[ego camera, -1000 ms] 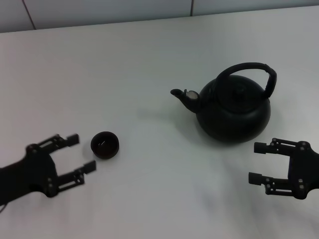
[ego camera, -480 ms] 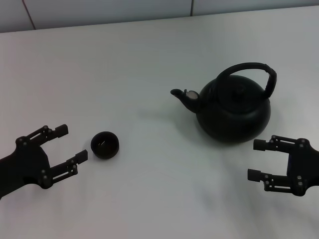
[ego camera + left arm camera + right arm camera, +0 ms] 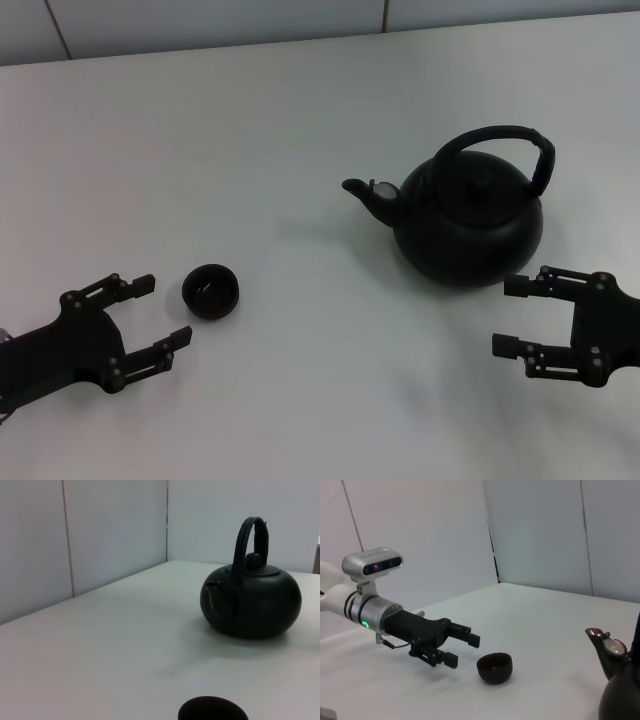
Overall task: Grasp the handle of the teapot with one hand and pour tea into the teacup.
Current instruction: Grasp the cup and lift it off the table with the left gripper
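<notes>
The black teapot (image 3: 470, 220) stands upright on the white table, right of centre, spout pointing left, its arched handle (image 3: 500, 134) raised over the lid. The small black teacup (image 3: 210, 291) sits to the left. My left gripper (image 3: 163, 311) is open, low on the table just left of the teacup, not touching it. My right gripper (image 3: 509, 317) is open and empty, just in front of the teapot's right side. The left wrist view shows the teapot (image 3: 252, 600), its handle (image 3: 248, 535) and the teacup's rim (image 3: 212, 711). The right wrist view shows the teacup (image 3: 494, 667), the left gripper (image 3: 462, 650) and the teapot's spout (image 3: 601, 644).
The white table (image 3: 300, 120) reaches back to a pale panelled wall (image 3: 200, 20). A wide bare stretch lies between teacup and teapot.
My left gripper came down lower, with little sideways shift. My right gripper crept slightly toward the teapot. Teapot and teacup have not moved.
</notes>
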`<action>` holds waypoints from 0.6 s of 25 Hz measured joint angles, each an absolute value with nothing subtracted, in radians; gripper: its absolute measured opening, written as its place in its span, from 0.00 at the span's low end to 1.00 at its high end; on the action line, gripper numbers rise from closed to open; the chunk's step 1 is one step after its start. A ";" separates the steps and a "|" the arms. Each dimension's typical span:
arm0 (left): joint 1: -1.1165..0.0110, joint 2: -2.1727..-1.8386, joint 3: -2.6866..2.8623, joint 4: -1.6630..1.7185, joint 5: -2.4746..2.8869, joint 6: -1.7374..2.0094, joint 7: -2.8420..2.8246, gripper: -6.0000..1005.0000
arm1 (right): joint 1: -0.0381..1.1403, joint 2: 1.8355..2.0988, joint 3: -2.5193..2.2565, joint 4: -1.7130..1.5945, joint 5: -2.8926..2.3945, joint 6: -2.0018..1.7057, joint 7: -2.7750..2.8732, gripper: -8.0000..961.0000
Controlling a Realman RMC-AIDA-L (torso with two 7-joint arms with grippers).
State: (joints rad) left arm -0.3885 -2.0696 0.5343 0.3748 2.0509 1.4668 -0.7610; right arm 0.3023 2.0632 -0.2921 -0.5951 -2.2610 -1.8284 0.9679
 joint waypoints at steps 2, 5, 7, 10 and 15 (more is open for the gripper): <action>-0.392 -2.070 0.540 0.374 2.054 1.461 -0.761 0.78 | 0.303 2.063 -0.292 -0.595 -2.261 -1.828 0.968 0.77; -0.398 -2.070 0.550 0.367 2.056 1.443 -0.759 0.78 | 0.304 2.063 -0.291 -0.595 -2.261 -1.827 0.968 0.77; -0.405 -2.069 0.552 0.356 2.056 1.434 -0.752 0.78 | 0.305 2.063 -0.291 -0.595 -2.261 -1.827 0.968 0.77; -0.415 -2.070 0.552 0.343 2.055 1.421 -0.743 0.78 | 0.305 2.063 -0.291 -0.595 -2.261 -1.827 0.968 0.77; -0.439 -2.071 0.552 0.322 2.050 1.389 -0.739 0.78 | 0.306 2.063 -0.290 -0.595 -2.261 -1.827 0.969 0.77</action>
State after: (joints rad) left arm -0.4391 -2.0707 0.5523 0.3215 2.0501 1.3894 -0.7386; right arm 0.3058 2.0632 -0.2902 -0.5952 -2.2609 -1.8269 0.9689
